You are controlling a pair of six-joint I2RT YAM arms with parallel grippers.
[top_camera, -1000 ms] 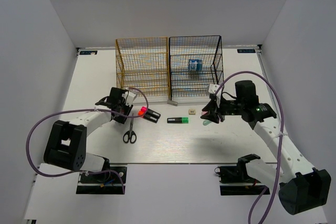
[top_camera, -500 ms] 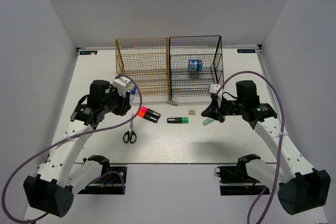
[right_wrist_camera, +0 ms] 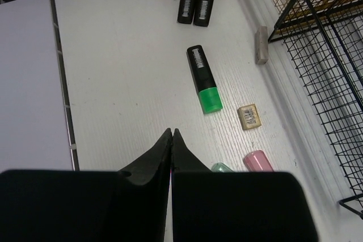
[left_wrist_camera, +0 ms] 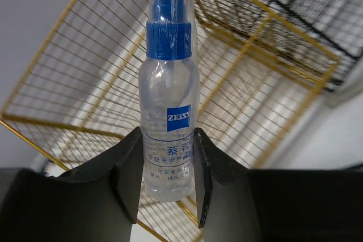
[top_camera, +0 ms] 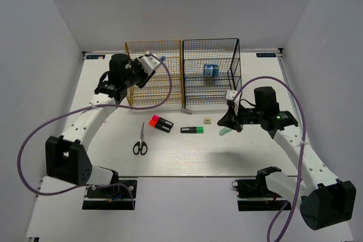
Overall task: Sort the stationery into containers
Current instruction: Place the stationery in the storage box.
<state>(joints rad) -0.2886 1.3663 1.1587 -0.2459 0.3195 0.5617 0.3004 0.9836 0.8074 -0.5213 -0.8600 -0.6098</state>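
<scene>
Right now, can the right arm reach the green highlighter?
Probably yes: the green highlighter lies in the open just ahead of the right gripper, nothing between them, though its jaws are shut.

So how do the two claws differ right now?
The left claw grips a clear spray bottle with a blue cap; the right claw is shut with nothing in it. The left claw hangs high beside the yellow wire rack, while the right claw sits well above the table, close to the pink piece and the mint piece. Both are black and two-fingered.
</scene>
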